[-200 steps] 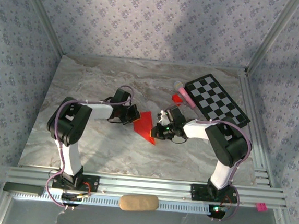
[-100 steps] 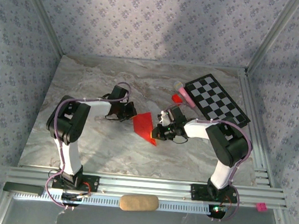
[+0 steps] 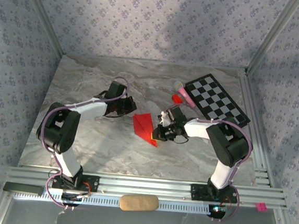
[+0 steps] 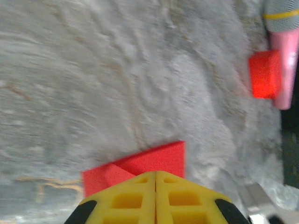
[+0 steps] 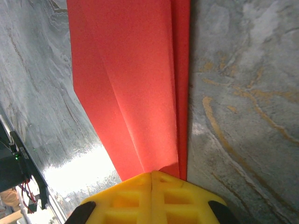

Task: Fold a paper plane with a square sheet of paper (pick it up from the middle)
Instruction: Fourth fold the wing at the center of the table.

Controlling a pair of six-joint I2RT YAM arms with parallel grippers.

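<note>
Here, right fingers (image 5: 126,200) clamp the paper plane (image 3: 144,126) by one edge; left fingers (image 4: 126,201), together, stand clear over open table (image 3: 89,141).

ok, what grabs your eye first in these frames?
The creased red paper at the centre of the marble table, with the right gripper shut on one end of it. The left gripper sits shut just off its far-left corner, and a checkerboard lies at the far right.

Near tip of the paper plane (image 5: 131,84) behind the right gripper (image 5: 153,179), far end beyond the top edge.
</note>
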